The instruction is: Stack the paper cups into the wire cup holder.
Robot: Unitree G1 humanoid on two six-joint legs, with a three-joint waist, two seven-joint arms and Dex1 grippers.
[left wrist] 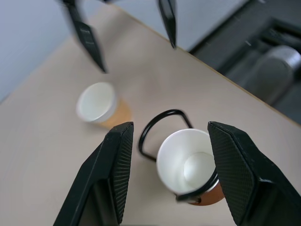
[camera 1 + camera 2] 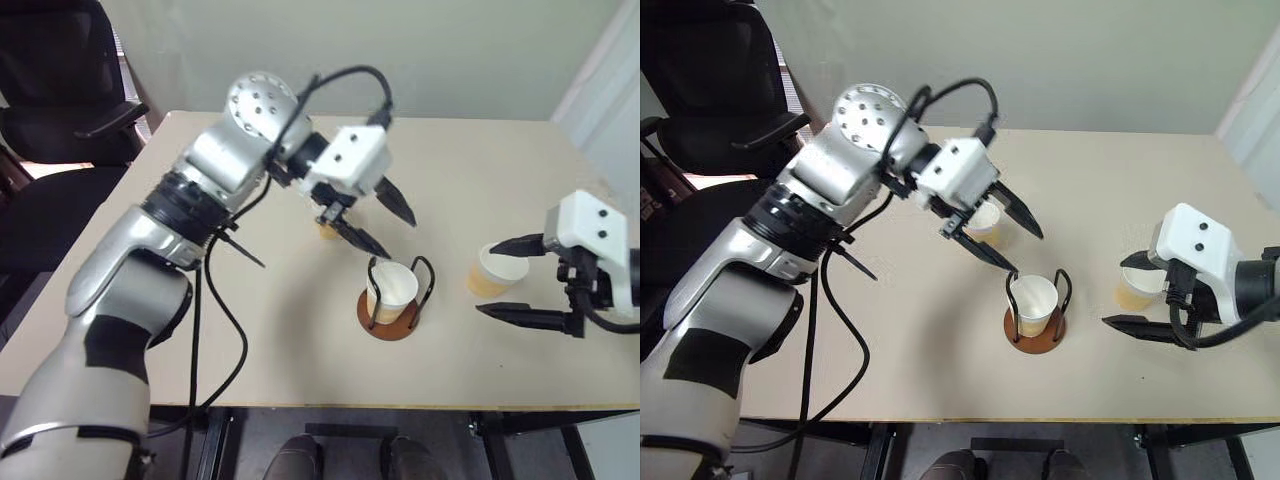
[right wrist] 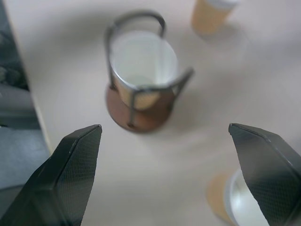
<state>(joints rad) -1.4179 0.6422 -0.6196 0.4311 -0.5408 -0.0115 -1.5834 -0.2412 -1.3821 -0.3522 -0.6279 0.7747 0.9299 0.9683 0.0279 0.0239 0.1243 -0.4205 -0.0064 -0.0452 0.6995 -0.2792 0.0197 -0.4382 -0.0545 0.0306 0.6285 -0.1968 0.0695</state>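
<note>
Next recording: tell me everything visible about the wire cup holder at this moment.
The wire cup holder has a round reddish-brown disc base and two upright thin black wire loops. It stands upright on the tan table, near the front edge, between the two arms. One paper cup sits upright inside it, mouth up, white inside. The left gripper hangs open just above and beside it, not touching.
</note>
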